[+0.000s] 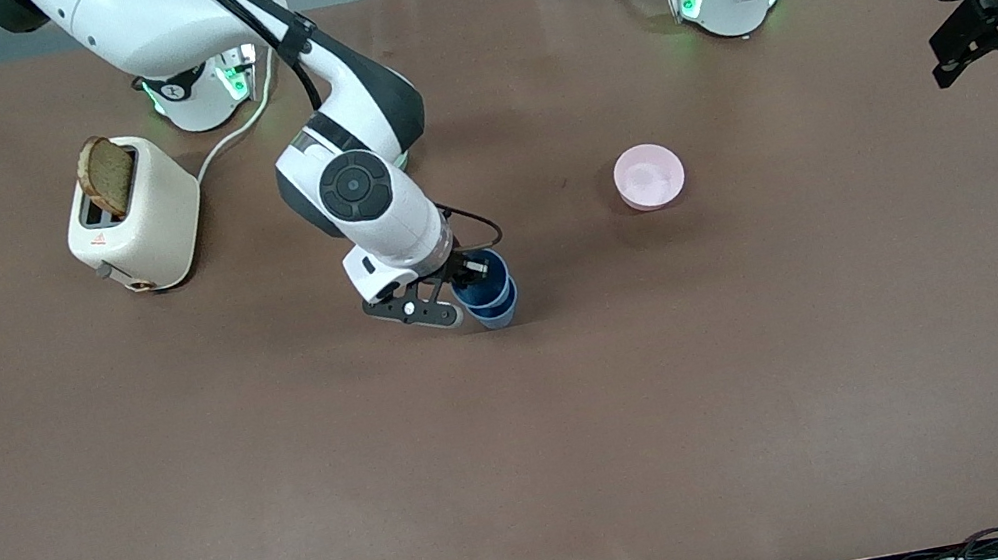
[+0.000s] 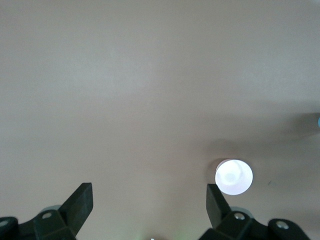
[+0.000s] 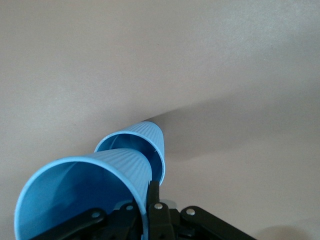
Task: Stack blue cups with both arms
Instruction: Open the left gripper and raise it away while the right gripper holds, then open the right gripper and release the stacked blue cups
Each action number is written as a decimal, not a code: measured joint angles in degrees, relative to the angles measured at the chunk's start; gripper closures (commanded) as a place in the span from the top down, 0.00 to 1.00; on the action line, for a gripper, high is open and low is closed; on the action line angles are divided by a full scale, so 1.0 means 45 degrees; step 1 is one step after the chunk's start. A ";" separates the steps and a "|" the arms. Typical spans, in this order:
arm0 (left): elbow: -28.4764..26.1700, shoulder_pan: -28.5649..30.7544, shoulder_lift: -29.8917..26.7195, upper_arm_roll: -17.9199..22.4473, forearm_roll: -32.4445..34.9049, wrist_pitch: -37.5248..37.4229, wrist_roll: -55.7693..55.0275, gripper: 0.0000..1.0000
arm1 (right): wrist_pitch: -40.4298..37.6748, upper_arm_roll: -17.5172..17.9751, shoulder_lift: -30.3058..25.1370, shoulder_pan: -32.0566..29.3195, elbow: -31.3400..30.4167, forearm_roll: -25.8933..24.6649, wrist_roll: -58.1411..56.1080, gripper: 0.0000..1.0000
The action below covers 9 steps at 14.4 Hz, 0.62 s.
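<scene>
My right gripper (image 1: 465, 277) pinches the upper blue cup (image 3: 85, 192) by its rim, partly nested in the lower blue cup (image 3: 142, 142) mid-table; release remains. Left gripper (image 2: 150, 200) waits wide open, holding nothing

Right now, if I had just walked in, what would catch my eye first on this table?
Probably the right gripper near the table's middle, pinching the rim of one blue cup that sits partly inside the other blue cup. Next, the white toaster with a bread slice sticking up, toward the right arm's end. The left gripper waits over its own end.
</scene>
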 measured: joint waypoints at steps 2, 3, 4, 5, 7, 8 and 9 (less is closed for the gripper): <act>-0.0251 0.0027 -0.0070 0.0065 -0.0170 0.0005 0.0107 1.00 | 0.0007 -0.0006 0.0061 -0.0001 0.0002 -0.0001 0.0002 0.83; -0.0312 0.0041 -0.0069 0.0070 -0.0176 0.0014 0.0172 1.00 | 0.0007 -0.0023 0.0070 -0.0005 0.0007 -0.0001 0.0004 0.92; -0.0349 0.0046 -0.0069 0.0073 -0.0176 0.0027 0.0192 1.00 | 0.0006 -0.0041 0.0069 -0.0022 0.0030 -0.0003 0.0004 0.96; -0.0356 0.0038 -0.0069 0.0070 -0.0176 0.0053 0.0198 1.00 | 0.0007 -0.0054 0.0068 -0.0038 0.0078 -0.0005 0.0005 0.97; -0.0357 0.0019 -0.0069 0.0040 -0.0176 0.0124 0.0200 1.00 | 0.0006 -0.0052 0.0067 -0.0039 0.0176 -0.0006 0.0005 1.00; -0.0356 0.0015 -0.0070 0.0028 -0.0176 0.0135 0.0200 1.00 | 0.0006 -0.0048 0.0068 -0.0031 0.0199 -0.0006 0.0005 1.00; -0.0357 0.0012 -0.0070 0.0023 -0.0176 0.0139 0.0200 1.00 | 0.0006 -0.0044 0.0068 -0.0022 0.0200 -0.0006 0.0005 1.00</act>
